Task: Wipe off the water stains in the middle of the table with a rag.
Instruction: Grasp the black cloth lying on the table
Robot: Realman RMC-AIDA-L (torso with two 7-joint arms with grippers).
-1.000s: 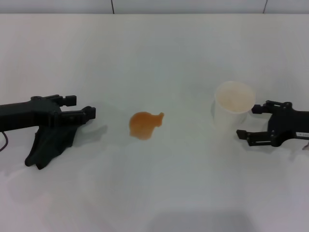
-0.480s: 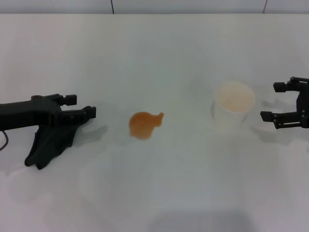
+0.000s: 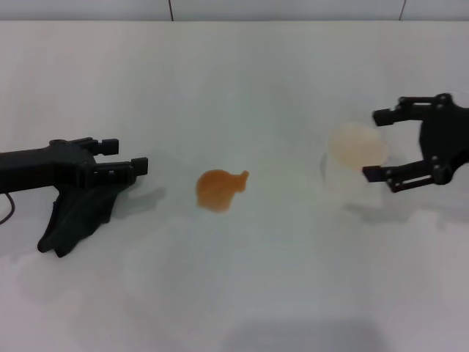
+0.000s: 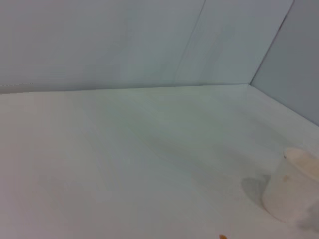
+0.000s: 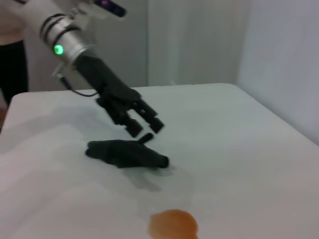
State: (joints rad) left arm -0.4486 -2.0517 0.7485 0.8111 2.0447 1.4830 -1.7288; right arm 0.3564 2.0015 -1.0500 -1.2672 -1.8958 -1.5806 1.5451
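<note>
Right claw (image 3: 381, 145) shifted inward, seemingly over paper cup (image 3: 355, 158), roundish orange water stains (image 3: 218, 188)

The water stains (image 3: 218, 189) are found mid-table (image 3: 242, 293), with the rag (image 3: 77, 213) well to their left and the cup (image 3: 352, 167) right, seemingly between the right gripper's (image 3: 377, 144) fingers.

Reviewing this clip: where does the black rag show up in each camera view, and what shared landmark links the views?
Head view: the rag lies on the table at far left, under the left gripper.
Left wrist view: not in it.
Right wrist view: the rag is left of centre, just beneath the left gripper.
Shared landmark: the water stains, seen in head and right wrist views.
</note>
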